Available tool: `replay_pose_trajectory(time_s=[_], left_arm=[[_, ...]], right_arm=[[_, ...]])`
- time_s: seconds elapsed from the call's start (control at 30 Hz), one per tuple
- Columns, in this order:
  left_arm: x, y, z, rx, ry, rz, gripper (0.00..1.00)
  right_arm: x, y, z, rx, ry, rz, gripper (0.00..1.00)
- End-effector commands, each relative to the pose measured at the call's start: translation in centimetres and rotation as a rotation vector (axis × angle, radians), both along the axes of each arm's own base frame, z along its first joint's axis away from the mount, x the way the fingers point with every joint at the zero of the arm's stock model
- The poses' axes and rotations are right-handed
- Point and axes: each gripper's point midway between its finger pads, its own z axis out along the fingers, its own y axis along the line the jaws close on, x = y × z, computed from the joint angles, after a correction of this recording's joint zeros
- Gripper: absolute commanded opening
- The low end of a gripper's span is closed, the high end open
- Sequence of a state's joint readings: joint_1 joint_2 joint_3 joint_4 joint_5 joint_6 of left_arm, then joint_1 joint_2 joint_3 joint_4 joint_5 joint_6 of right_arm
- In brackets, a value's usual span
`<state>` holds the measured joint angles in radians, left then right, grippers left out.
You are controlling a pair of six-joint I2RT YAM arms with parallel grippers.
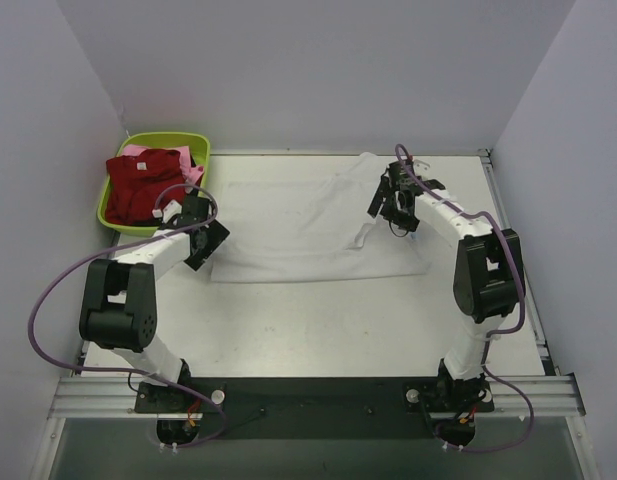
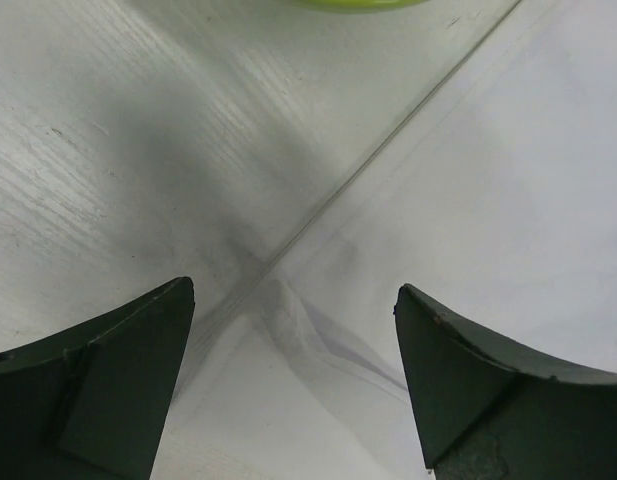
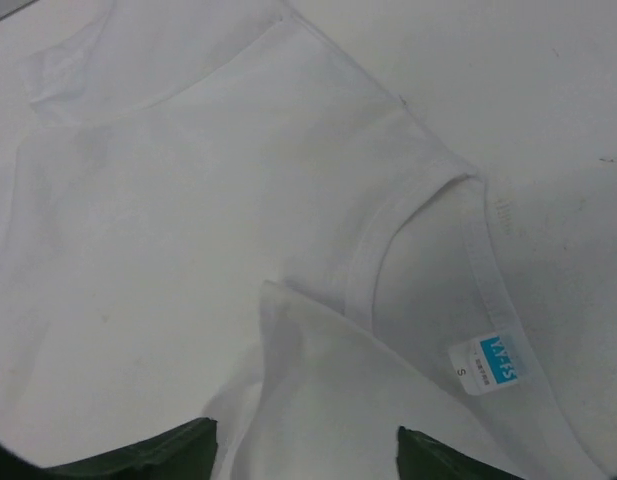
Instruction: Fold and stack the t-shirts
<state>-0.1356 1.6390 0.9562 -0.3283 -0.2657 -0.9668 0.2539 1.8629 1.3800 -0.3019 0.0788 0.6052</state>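
Top view, container: the lime-green basin (image 1: 168, 136) sits at the 10 o'clock corner of the counter (image 1: 338, 320).
Top view, contents: a crumpled dark red t-shirt (image 1: 141, 185) fills most of it. A pink t-shirt (image 1: 136, 152) shows around that at 12 and 3 o'clock.
Top view, white t-shirt (image 1: 298, 225): spread flat mid-counter, with a flap turned over at its 3 o'clock end.
Top view, arms: the left end effector (image 1: 208, 245) is at the shirt's 9 o'clock edge, the right end effector (image 1: 388, 205) near 2 o'clock.
Left wrist view: the left end effector (image 2: 293, 295) has its fingers apart, gripping nothing. The white t-shirt (image 2: 488, 180) has its edge below them, with bare counter (image 2: 108, 130) at 10 o'clock.
Right wrist view: the white t-shirt (image 3: 168, 250) fills the frame, with its collar (image 3: 418, 200) and a blue neck label (image 3: 488, 365) at 4 o'clock. The right end effector (image 3: 308, 440) has its fingers apart over a folded flap.
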Motion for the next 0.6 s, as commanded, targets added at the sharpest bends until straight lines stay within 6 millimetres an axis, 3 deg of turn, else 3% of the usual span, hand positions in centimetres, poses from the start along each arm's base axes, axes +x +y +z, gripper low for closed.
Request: replay_pose_trajectory(time_s=[0.0,0.1,0.27,0.47,0.5,0.57], left_arm=[[2.2,0.3,3.0,-0.001,-0.105,0.026,0.92],[2.1,0.0,4.5,-0.015,-0.152,0.015,0.93],[1.2,-1.9,7.9,-0.051,-0.239,-0.052,0.94],[-1.4,-5.7,7.6,-0.053,-0.206,-0.196,0.94],[-1.9,-6.9,7.2,-0.049,-0.195,-0.232,0.94],[-2.5,-7.5,5.8,-0.034,-0.174,-0.248,0.94]], right_arm=[[1.7,-1.2,2.1,-0.045,-0.079,-0.028,0.9],[1.8,-1.2,2.7,-0.048,-0.107,-0.026,1.0],[-0.3,-0.7,4.7,-0.037,-0.154,-0.004,1.0],[-5.3,1.1,3.7,-0.07,-0.091,0.083,1.0],[-5.9,1.6,3.5,-0.078,-0.087,0.101,1.0],[-6.7,1.6,2.6,-0.085,-0.072,0.108,1.0]])
